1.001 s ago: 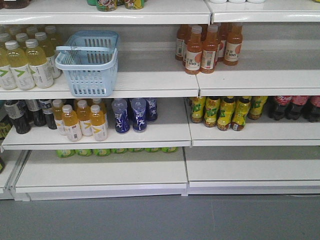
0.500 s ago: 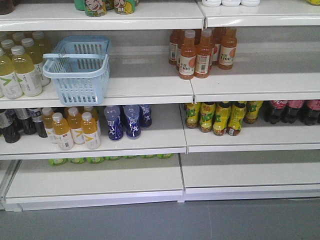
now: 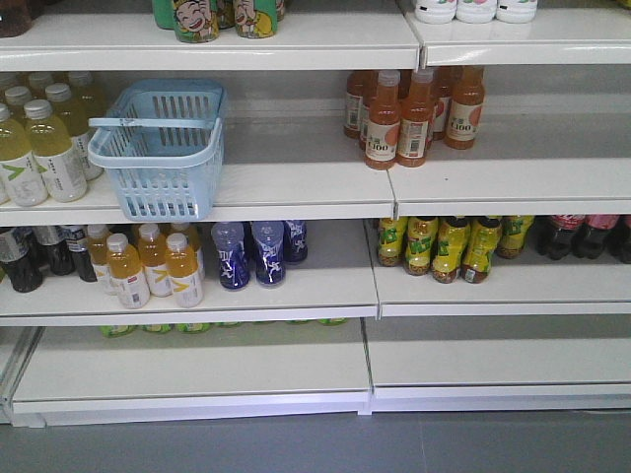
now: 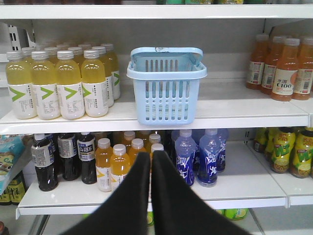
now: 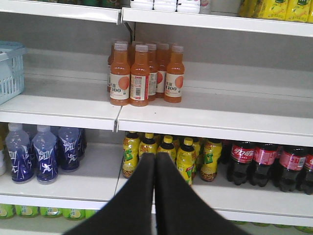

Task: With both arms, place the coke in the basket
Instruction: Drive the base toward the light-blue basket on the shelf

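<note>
Settling before the shelf (image 3: 296,192), my view has slid so the basket (image 3: 158,187) sits lower; both jaws together, empty, no coke held yet.

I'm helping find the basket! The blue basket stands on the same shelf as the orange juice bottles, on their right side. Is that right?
Not quite. The blue basket does stand on the same shelf as the orange juice bottles, but on their left side, not their right. The front-facing view shows it.
</note>
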